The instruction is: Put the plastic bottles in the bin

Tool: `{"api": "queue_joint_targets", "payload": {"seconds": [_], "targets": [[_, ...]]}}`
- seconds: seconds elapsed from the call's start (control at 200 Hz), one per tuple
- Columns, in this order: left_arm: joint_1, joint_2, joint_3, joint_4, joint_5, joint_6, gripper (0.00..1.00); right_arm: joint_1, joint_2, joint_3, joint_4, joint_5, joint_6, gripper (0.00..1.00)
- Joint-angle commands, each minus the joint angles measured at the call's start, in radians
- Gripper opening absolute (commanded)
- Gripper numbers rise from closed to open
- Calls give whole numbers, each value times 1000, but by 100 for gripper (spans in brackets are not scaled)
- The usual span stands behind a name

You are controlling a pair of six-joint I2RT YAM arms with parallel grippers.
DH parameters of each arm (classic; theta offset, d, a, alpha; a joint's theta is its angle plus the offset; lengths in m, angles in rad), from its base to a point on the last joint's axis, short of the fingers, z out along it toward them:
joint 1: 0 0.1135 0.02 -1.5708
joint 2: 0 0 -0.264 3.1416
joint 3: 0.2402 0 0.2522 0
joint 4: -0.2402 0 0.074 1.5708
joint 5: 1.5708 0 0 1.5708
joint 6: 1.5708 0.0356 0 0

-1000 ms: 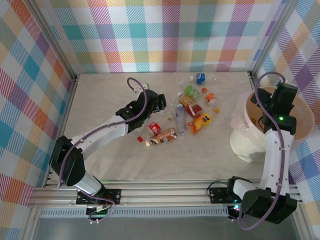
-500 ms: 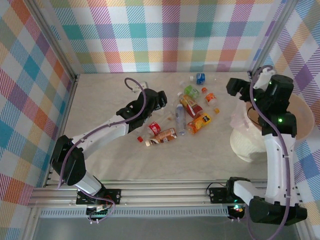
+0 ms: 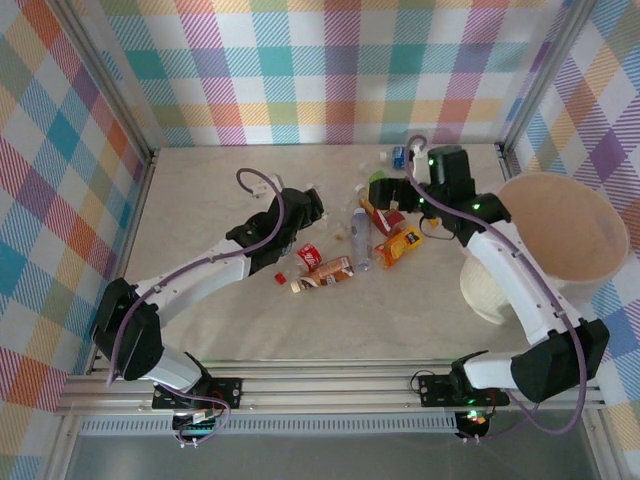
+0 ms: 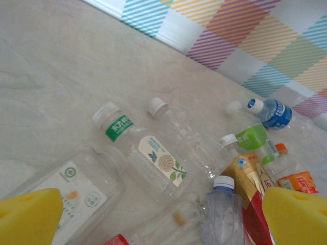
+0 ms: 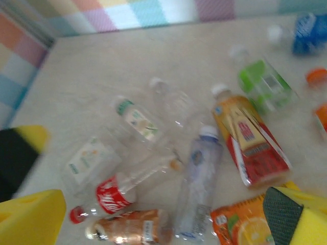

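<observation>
Bottles (image 3: 360, 240) lie crushed, clear, bright-labelled, colour-capped; bin (image 3: 488, 288) cream-white outside, pinkish-tan inside; left claw (image 3: 307, 205) and right claw (image 3: 384, 190) spread, empty.

Pastel plaid walls (image 3: 300, 70); marbled tbl (image 3: 195, 190)

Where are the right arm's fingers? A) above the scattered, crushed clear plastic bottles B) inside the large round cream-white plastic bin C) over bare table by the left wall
A: the right fingers hang open above the crushed clear plastic bottles, left of the large round cream-white plastic bin.
</observation>
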Motion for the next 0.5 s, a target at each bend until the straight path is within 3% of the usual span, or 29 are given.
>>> {"api": "queue_joint_targets", "payload": {"seconds": [0.0, 0.17, 0.335, 0.41, 0.495], "targets": [[-7, -24, -17, -36, -55, -25, 100, 30, -39, -116, 94, 220, 116, 100], [-6, -5, -3, -36, -49, -17, 100, 41, 24, -176, 151, 281, 160, 100], [-7, 16, 14, -60, -37, -22, 100, 66, 158, -139, 178, 79, 106, 98], [-7, 18, 15, -75, -38, -27, 100, 99, 219, -121, 165, 75, 118, 94], [-6, 16, 15, -82, -45, -34, 100, 127, 287, -99, 148, 95, 119, 83]]}}
